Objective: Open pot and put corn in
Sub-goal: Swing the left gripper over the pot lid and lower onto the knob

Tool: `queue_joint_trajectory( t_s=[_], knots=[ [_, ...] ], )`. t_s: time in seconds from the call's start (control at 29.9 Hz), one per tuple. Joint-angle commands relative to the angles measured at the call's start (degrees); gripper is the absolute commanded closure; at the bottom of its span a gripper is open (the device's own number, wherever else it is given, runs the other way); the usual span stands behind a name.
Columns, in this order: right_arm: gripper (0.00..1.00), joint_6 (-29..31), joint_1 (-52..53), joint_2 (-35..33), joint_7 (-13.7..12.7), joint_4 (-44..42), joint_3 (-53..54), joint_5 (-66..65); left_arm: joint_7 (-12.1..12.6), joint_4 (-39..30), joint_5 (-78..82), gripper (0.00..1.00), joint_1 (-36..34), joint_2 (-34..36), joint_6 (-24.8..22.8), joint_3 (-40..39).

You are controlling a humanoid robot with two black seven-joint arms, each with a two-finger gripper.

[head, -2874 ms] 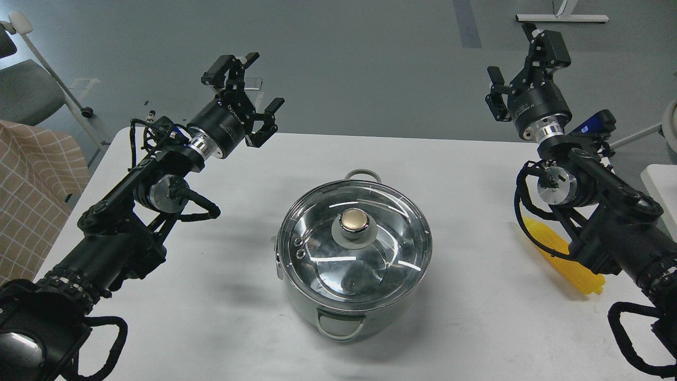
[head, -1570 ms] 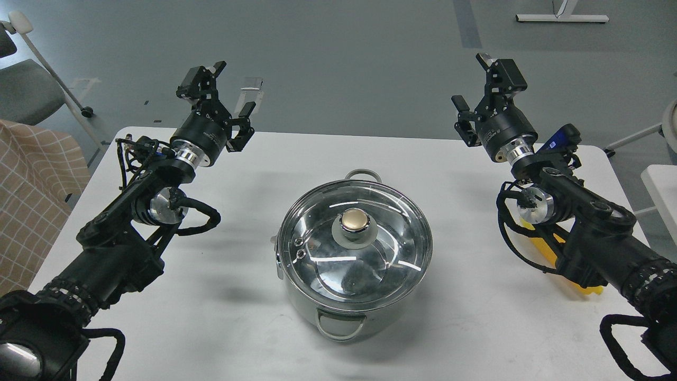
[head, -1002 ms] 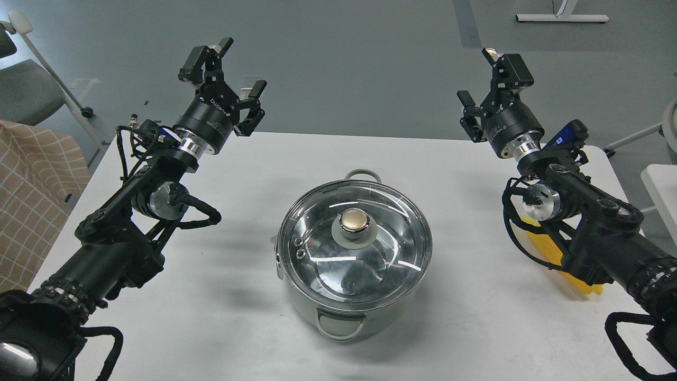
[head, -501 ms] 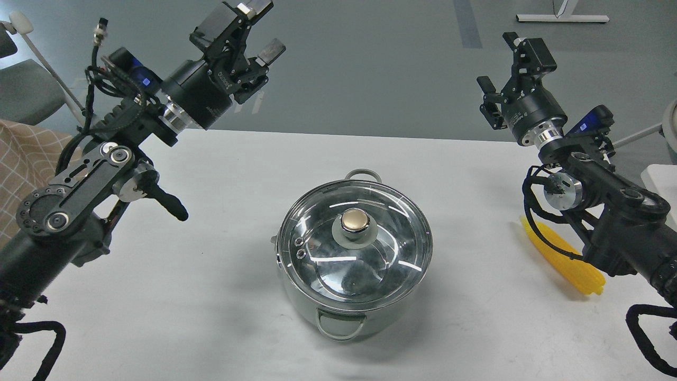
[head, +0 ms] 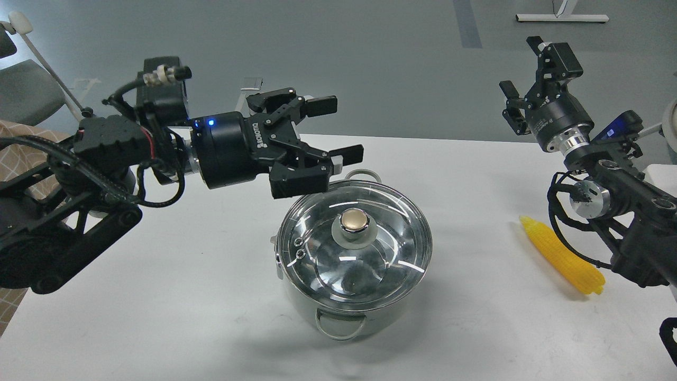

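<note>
Pot [head: 353, 301] at mid desk [head: 211, 296], lid [head: 354, 243] on it. Corn [head: 562, 255] lying on the desk well right of the pot. Left gripper [head: 334, 128] above the pot's far-left rim. Right gripper [head: 533, 67] beyond the corn, raised.

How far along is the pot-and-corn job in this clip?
Nothing is finished yet. The glass lid sits closed on the pot, and the corn lies on the table to the pot's right, untouched. In hand: the left claw, open and empty, is above the pot's far-left rim, near the gold knob. The right claw is raised, open. Left: lift the lid, drop the corn in.
</note>
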Motion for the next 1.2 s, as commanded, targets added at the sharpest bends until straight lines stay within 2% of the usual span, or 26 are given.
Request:
queue_joint_trajectory(
  t_s=[0.0, 0.17, 0.3, 0.57, 0.97, 1.17],
  knots=[
    [0.01, -0.01, -0.71, -0.72, 0.0, 0.77, 0.01, 0.01, -0.04, -0.03, 4.96, 0.02, -0.25, 0.07, 1.92, 5.05],
    [0.01, -0.18, -1.15, -1.59, 0.0, 1.3, 0.01, 0.01, -0.04, 0.49, 4.96, 0.02, -0.07, -0.46, 2.45, 10.33],
    [0.01, -0.27, -1.23, -1.86, 0.0, 1.83, 0.01, 0.01, -0.04, 1.37, 4.96, 0.02, -0.07, -0.81, 2.45, 11.65],
    [0.01, -0.36, -1.76, -1.77, 0.0, 2.0, 0.01, 0.01, -0.04, 9.54, 4.96, 0.02, 0.1, -5.47, 4.38, 12.09],
    [0.01, -0.53, -1.94, -1.77, 0.0, 2.27, 0.1, 0.01, -0.04, 9.81, 4.96, 0.02, 3.8, -6.61, 4.73, 12.18],
    [0.01, -0.71, -2.11, -1.77, 0.0, 2.36, 0.01, 0.01, -0.04, 10.95, 4.96, 0.02, 5.73, -7.85, 6.4, 12.09]
  ],
)
